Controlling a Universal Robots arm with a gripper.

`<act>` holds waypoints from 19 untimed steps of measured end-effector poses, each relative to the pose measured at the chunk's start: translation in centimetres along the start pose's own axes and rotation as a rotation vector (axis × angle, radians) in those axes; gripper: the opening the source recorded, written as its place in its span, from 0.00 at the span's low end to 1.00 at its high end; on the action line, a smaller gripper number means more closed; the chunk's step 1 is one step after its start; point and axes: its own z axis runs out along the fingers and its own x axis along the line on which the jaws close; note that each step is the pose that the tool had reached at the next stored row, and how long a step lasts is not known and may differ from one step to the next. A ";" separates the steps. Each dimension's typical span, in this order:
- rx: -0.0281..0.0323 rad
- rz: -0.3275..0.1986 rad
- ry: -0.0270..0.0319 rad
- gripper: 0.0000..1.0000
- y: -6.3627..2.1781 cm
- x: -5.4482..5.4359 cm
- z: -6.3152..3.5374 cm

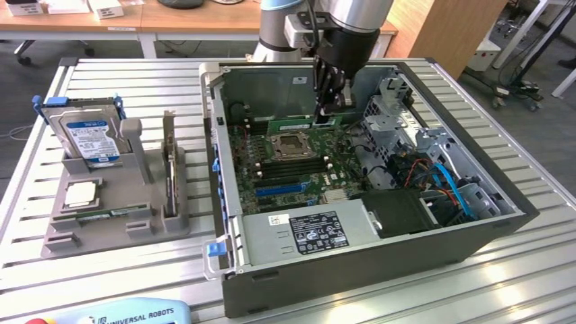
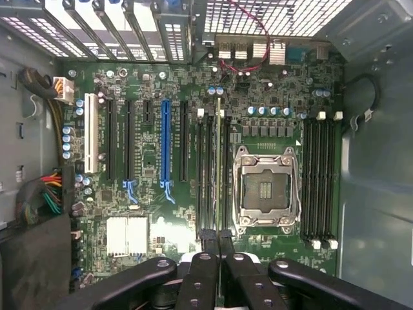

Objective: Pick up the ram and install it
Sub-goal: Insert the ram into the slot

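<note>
End effector [image 1: 322,119] tight on flat grn ram [image 1: 293,126]

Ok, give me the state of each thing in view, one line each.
gripper: shut on the ram.
ram: held on edge, beside the processor socket; seated or not, unclear.
processor socket: empty.
computer case: open, lying on its side.
hard drive: upright in the stand.
processor chip: flat in the stand.
</note>
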 end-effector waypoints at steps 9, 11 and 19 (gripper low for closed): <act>-0.0005 0.000 0.0000 0.11 -0.04 0.1 1.36; -0.0005 0.000 -0.0001 0.11 -0.05 0.1 1.64; -0.0005 0.000 0.0000 0.11 -0.07 0.1 2.62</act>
